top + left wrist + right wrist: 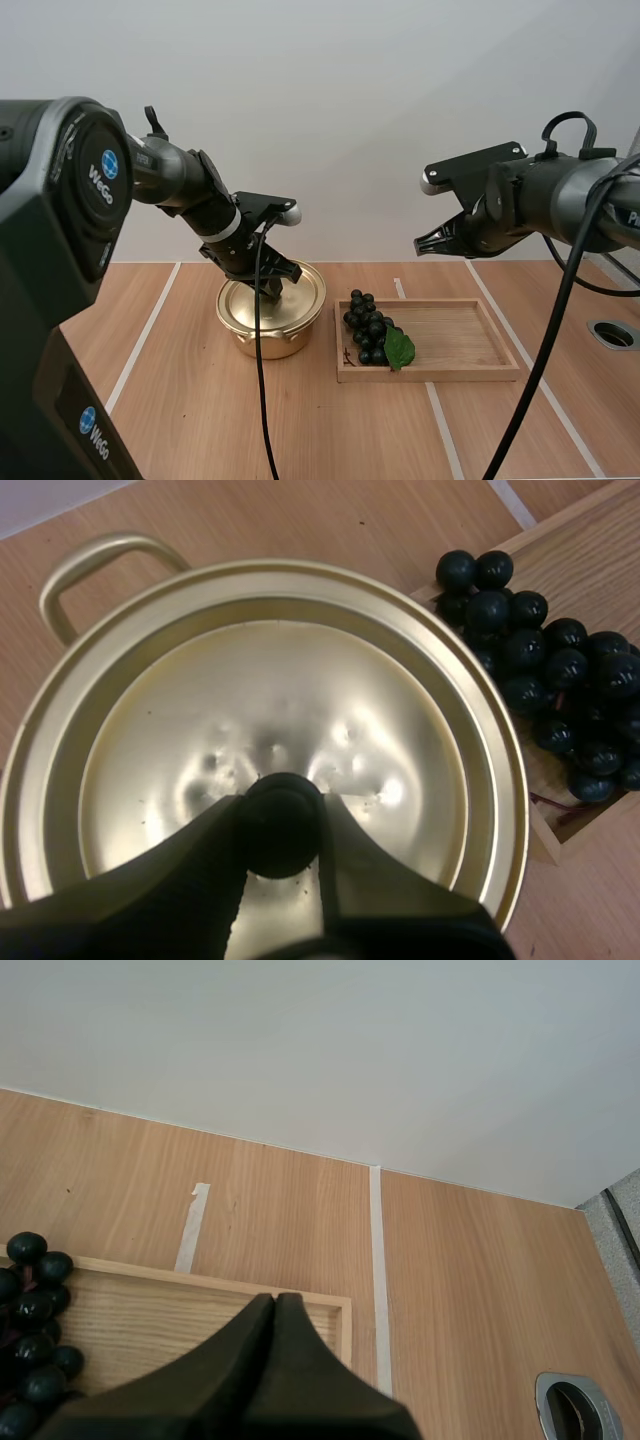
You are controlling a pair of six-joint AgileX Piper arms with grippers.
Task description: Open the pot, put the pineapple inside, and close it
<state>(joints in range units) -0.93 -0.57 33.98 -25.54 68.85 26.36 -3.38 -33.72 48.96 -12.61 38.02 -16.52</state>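
Left gripper (281, 802) has its fingers clamped on the black knob (280, 832) of the lid (300, 700), which sits on the gold pot (262, 338); pot stands mid-desk (180, 400), just beside the left edge of the wooden tray (460, 345); grapes (368, 325) lie at the tray's left end; right gripper (425, 243), fingers together, hangs above the tray's far edge
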